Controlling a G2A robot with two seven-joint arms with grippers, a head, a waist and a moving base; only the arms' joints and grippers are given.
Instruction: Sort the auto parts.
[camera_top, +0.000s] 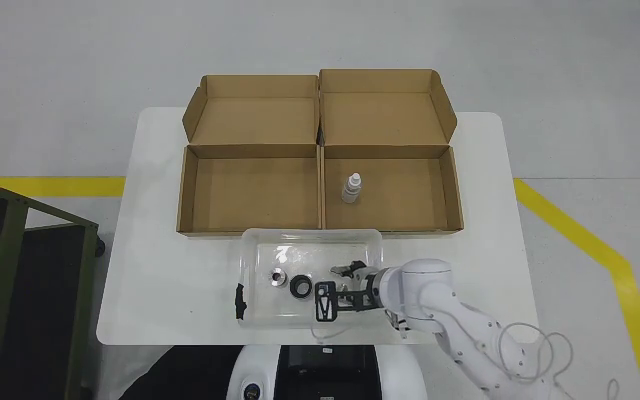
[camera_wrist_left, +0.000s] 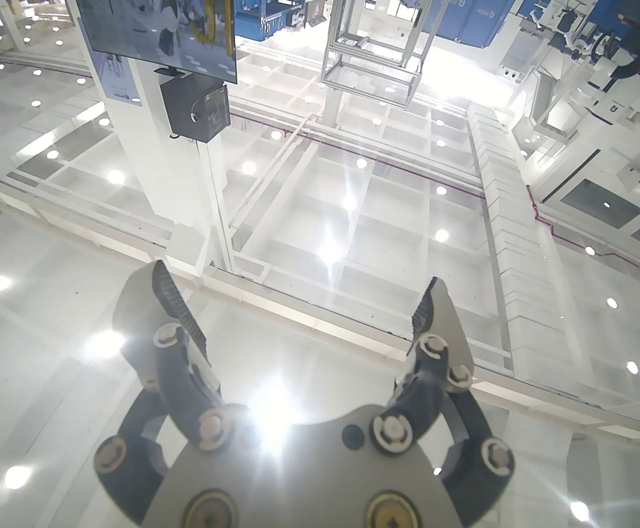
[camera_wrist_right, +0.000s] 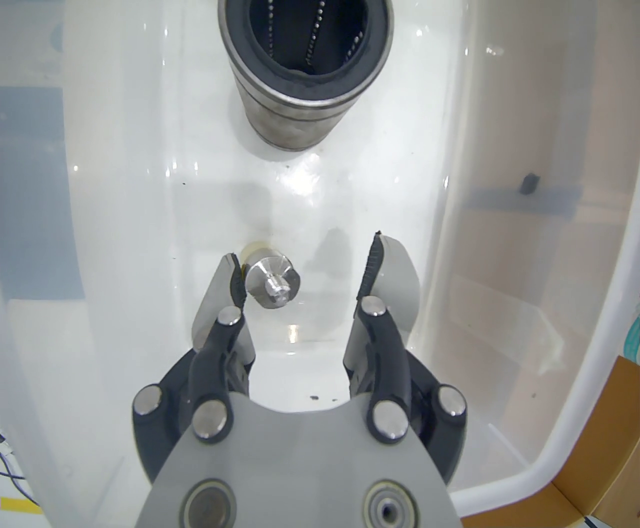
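A clear plastic bin (camera_top: 262, 240) at the table's front holds the parts. My right gripper (camera_wrist_right: 305, 260) (camera_top: 326, 300) is low inside it, open. A small silver part with a cone tip (camera_wrist_right: 270, 285) lies between its fingers, against one pad (camera_wrist_right: 235, 280) and well apart from the other. Just ahead lies a steel linear bearing with a black bore (camera_wrist_right: 305, 75) (camera_top: 300, 288). A silver disc (camera_top: 278, 279) sits beyond it. My left gripper (camera_wrist_left: 296, 274) points up at the ceiling, open and holding nothing.
Two open cardboard boxes stand behind the bin: the left box (camera_top: 250, 190) and the right box (camera_top: 400, 190), which holds a small white bottle-shaped part (camera_top: 351, 186). A small black piece (camera_top: 239, 300) sits at the bin's left rim. The bin's walls close in around my right gripper.
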